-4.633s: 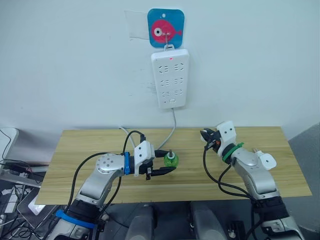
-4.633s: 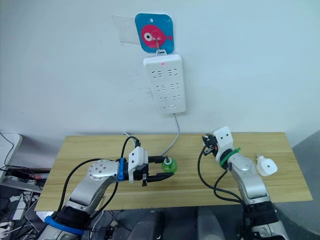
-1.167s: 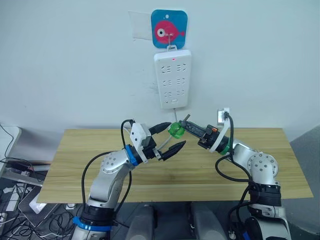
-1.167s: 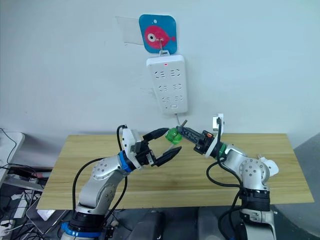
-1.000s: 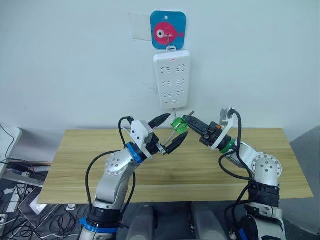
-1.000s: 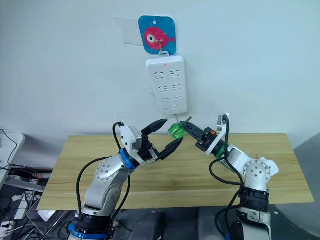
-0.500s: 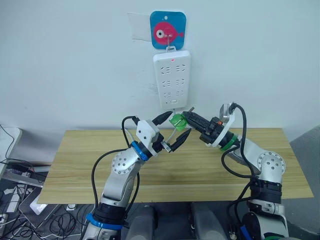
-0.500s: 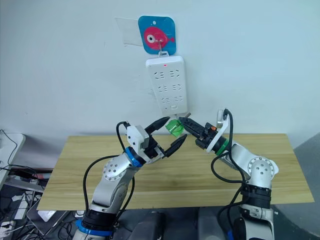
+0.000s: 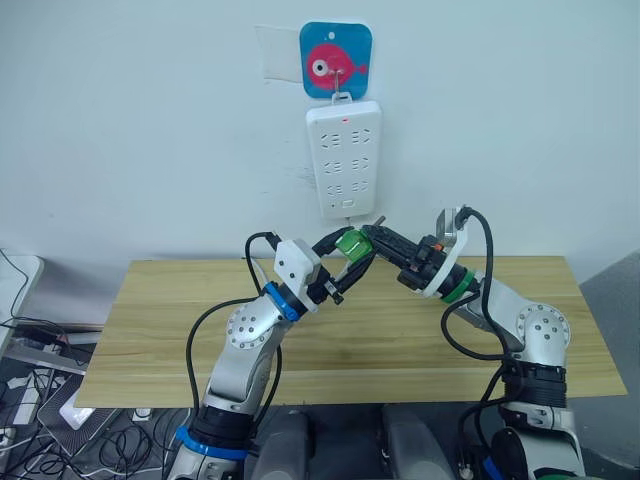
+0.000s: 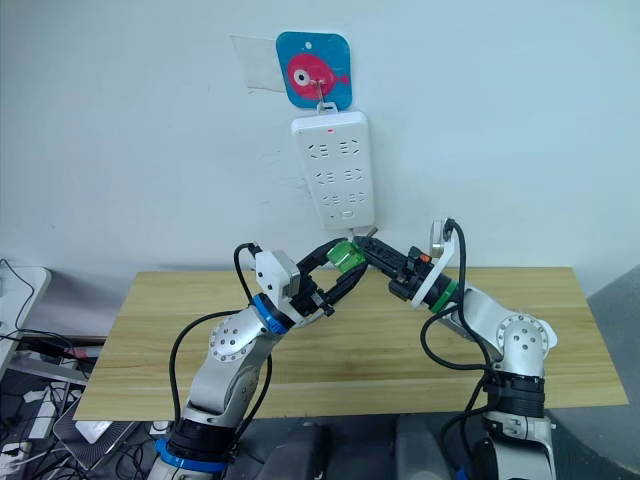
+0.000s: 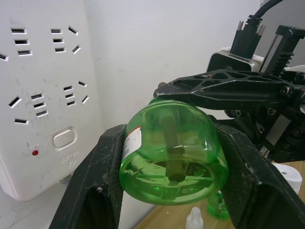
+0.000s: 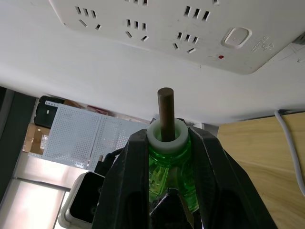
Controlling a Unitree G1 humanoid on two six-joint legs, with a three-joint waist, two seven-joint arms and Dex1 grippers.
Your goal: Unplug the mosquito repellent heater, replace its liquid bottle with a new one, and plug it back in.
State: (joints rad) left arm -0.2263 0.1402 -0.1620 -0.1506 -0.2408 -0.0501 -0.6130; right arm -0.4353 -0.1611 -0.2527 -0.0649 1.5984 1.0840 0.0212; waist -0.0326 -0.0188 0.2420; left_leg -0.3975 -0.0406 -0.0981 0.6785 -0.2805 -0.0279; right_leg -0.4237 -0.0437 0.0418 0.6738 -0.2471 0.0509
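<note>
A green liquid bottle (image 9: 349, 243) with a white neck and dark wick (image 12: 165, 107) hangs in the air just below the white power strip (image 9: 342, 160). My left gripper (image 9: 350, 251) is shut on its body, both fingers (image 11: 107, 162) pressed against the sides. From the other side my right gripper (image 9: 368, 236) is shut on its neck (image 12: 164, 136). In the eye views my right arm hides the mosquito repellent heater. A white rounded piece (image 11: 289, 174) on the table in the left wrist view looks like it.
The power strip hangs from a fish-shaped hook (image 9: 335, 60) on the wall, above the wooden table (image 9: 170, 320). A small green thing (image 11: 217, 208) and a small white piece (image 11: 195, 217) lie on the table below the grippers.
My left gripper's fingers, open around the bottle half a second ago, have closed on it. The right gripper still holds the neck. Both arms stay raised near the power strip.
</note>
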